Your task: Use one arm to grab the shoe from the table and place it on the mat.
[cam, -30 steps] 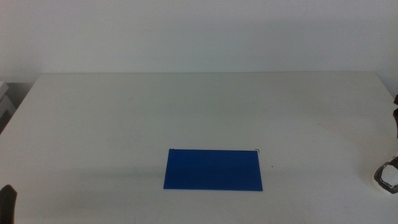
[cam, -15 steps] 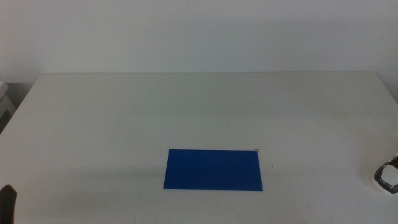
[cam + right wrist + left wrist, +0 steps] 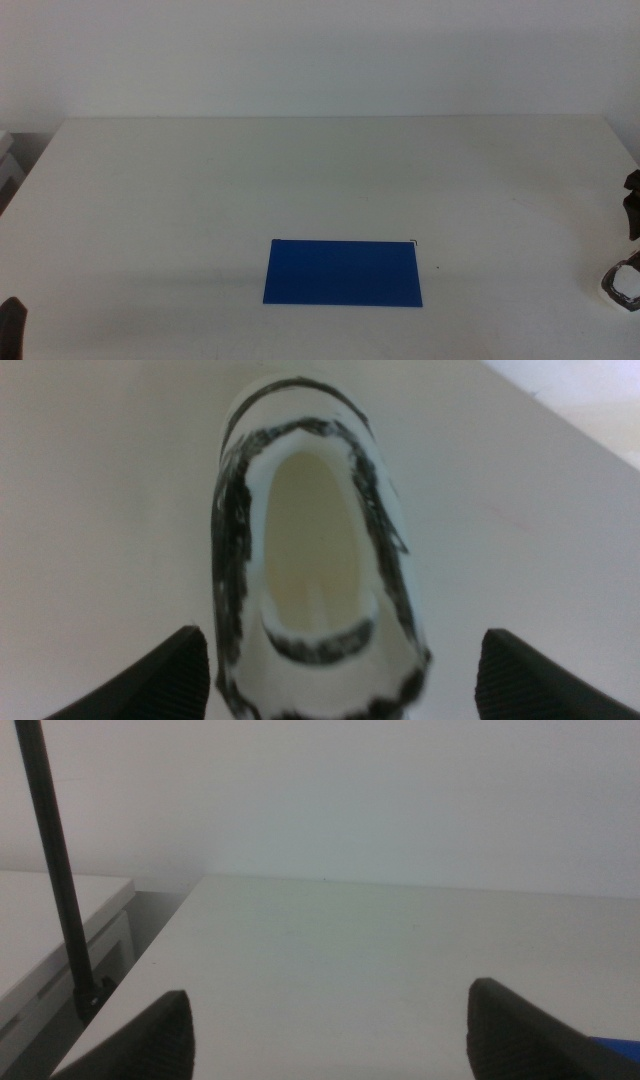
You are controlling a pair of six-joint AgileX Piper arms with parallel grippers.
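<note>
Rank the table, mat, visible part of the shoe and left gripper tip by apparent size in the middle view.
1. table
2. mat
3. shoe, cut off by the frame's right edge, and left gripper: both small slivers, too close to rank.

No writing, label, brand or number can be read anywhere. The shoe (image 3: 315, 550) shows only black trim around its opening. The mat (image 3: 343, 272) and table (image 3: 300, 180) are plain.

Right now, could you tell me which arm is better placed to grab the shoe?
Right. The right gripper hangs open directly above the shoe; the left gripper waits far across the table.
</note>
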